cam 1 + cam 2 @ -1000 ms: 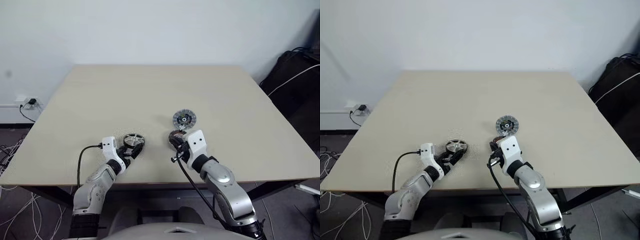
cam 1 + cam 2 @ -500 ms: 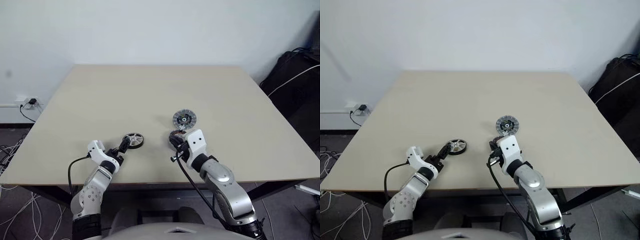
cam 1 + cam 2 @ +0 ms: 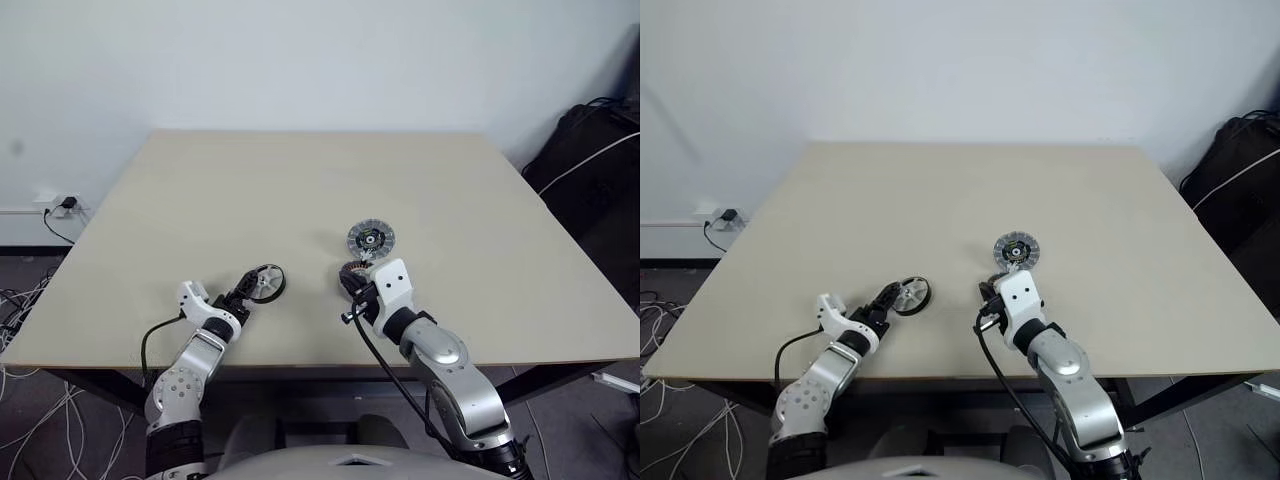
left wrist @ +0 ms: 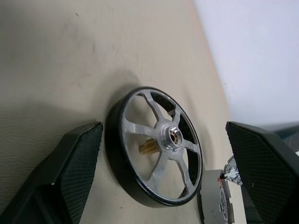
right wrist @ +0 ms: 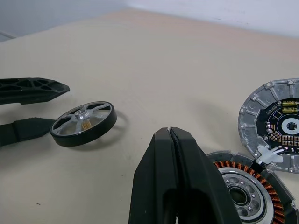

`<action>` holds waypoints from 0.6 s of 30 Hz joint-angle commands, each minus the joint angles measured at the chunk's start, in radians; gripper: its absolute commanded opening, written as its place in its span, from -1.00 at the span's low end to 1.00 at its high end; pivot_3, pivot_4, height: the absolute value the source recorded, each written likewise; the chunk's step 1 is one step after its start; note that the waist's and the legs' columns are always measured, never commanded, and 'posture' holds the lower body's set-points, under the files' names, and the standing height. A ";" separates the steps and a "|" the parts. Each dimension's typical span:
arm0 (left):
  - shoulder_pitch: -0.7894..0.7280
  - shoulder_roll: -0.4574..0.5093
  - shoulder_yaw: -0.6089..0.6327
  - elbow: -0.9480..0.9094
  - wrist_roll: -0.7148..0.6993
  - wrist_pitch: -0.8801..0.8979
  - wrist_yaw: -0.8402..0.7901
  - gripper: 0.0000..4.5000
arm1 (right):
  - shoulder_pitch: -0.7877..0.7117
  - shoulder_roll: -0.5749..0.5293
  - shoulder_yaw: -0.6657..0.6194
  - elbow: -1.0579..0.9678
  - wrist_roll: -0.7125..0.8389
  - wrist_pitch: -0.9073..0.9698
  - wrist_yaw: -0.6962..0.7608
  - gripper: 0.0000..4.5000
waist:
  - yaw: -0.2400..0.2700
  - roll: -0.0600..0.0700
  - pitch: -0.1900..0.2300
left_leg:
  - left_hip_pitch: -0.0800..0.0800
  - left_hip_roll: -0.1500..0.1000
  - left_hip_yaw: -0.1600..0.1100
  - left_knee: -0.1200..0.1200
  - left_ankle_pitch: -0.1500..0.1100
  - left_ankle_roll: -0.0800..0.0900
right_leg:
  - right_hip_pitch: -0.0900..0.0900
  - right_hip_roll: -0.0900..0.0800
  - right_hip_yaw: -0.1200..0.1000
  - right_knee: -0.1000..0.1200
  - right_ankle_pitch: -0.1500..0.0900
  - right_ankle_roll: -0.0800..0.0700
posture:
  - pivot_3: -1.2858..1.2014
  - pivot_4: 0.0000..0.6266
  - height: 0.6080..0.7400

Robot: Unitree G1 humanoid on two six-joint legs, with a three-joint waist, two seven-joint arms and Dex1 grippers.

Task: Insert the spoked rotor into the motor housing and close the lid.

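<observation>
Left eye view, going from the robot's left to its right: the left gripper [image 3: 243, 295] lies low over the near part of the table [image 3: 300, 190], its two black fingers spread wide; the spoked rotor [image 3: 266, 284] sits at their tips, tilted up on its edge rather than flat. Left wrist view puts the same rotor [image 4: 156, 147] between the two fingers [image 4: 70, 172], its silver spokes and hub facing the camera inside a dark rim, a small brass stub showing behind the hub; one finger stands just beside the rim, the other well apart from it, and whether the near finger touches the rim cannot be told. Next along, clear table separates the rotor from the right gripper [image 3: 350, 288]; the right wrist view shows that gripper's fingers [image 5: 175, 182] pressed together with nothing between them. Just beside them lies the motor housing [image 5: 245, 193], flat on the table, its copper windings ringing a pale centre; in the left eye view it [image 3: 352, 273] is partly hidden behind the white wrist. Beyond the housing and overlapping its far edge in the right wrist view lies the lid [image 5: 275, 123], grey with a segmented rim and dark centre; from the head it [image 3: 370, 240] appears as a round disc just behind the gripper.
</observation>
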 commanded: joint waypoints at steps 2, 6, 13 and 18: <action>-0.011 -0.099 -0.063 -0.010 -0.029 0.037 0.011 1.00 | -0.022 0.005 0.002 -0.026 0.000 -0.003 -0.004 -0.98 | 0.000 0.000 0.000 | 0.000 0.000 0.000 0.000 0.000 0.000 | 0.000 0.000 0.000 0.000 0.000 0.000 | 0.03 -1.00 1.00; -0.014 -0.093 -0.072 -0.008 -0.033 0.035 0.019 1.00 | -0.021 0.005 0.003 -0.026 0.001 -0.003 -0.004 -0.98 | -0.002 0.000 0.000 | 0.000 0.000 0.000 0.000 0.000 0.000 | 0.000 0.000 0.000 0.000 0.000 0.000 | 0.03 -1.00 1.00; -0.023 -0.096 -0.078 -0.005 -0.045 0.027 0.017 1.00 | -0.019 0.007 0.004 -0.022 0.000 -0.002 -0.008 -0.98 | -0.003 -0.001 0.000 | 0.000 0.000 0.000 0.000 0.000 0.000 | -0.001 0.000 0.000 0.000 0.000 0.000 | 0.03 -1.00 1.00; -0.025 -0.102 -0.084 0.003 -0.056 0.023 0.018 0.59 | -0.016 0.004 0.004 -0.021 -0.004 0.000 -0.008 -1.00 | -0.003 -0.001 0.000 | 0.000 0.000 0.000 0.000 0.000 0.000 | -0.001 0.000 0.000 0.000 0.000 0.000 | 0.03 -1.00 1.00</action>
